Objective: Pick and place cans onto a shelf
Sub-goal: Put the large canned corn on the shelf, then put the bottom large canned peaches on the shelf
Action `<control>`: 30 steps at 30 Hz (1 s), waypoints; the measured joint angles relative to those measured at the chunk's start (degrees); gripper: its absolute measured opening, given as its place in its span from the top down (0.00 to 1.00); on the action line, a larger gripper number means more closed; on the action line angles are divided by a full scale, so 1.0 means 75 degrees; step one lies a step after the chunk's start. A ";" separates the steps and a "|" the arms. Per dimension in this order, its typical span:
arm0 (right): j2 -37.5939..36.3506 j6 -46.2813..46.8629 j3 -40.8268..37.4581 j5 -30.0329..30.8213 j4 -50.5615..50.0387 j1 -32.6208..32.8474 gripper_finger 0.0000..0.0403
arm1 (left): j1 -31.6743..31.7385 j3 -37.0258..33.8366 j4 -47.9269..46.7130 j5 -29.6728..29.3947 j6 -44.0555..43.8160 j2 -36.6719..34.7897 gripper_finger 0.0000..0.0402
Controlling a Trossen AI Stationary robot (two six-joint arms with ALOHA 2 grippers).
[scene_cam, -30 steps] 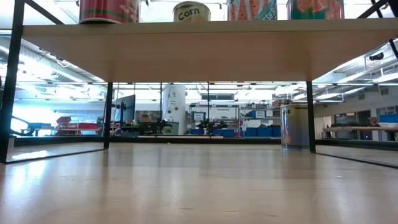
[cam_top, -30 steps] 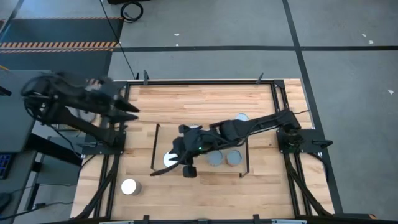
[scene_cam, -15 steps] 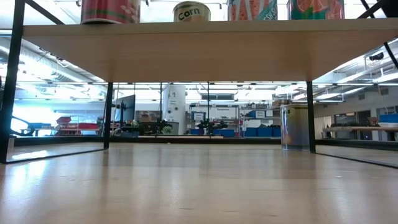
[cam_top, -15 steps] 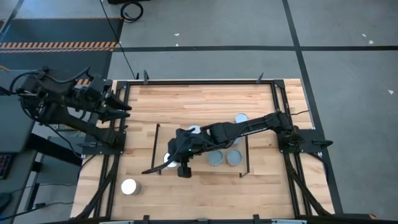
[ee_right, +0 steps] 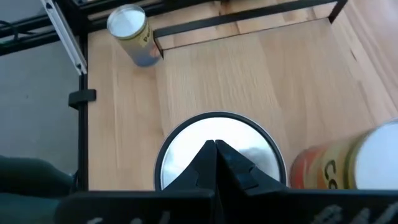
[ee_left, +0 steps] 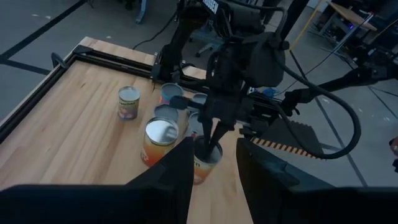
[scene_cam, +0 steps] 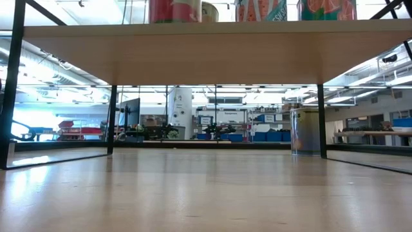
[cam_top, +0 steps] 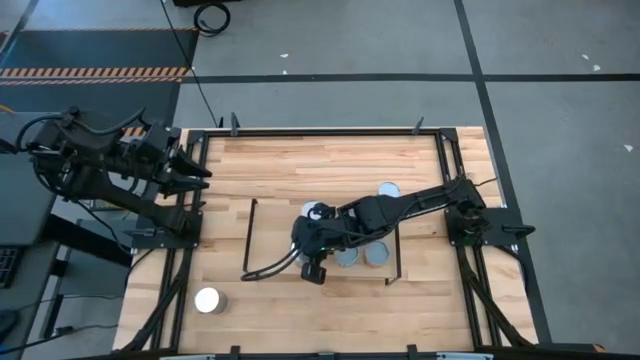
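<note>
We see the right gripper (cam_top: 313, 262) low over the shelf (cam_top: 268, 222) at frame centre, fingers together and pressed to a silver lid, apparently nudging that can (ee_right: 217, 152) into line rather than gripping it. Cans cluster on the shelf; one can (cam_top: 208, 299) sits alone lower left on the tabletop. The left gripper (cam_top: 195, 172) waits upper left, fingers slightly apart, empty.
</note>
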 joint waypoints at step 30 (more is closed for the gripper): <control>-0.0397 0.0086 -0.0041 0.0074 0.0053 -0.0017 0.98 | 0.0000 -0.0298 -0.0178 0.0813 0.0309 0.0005 0.69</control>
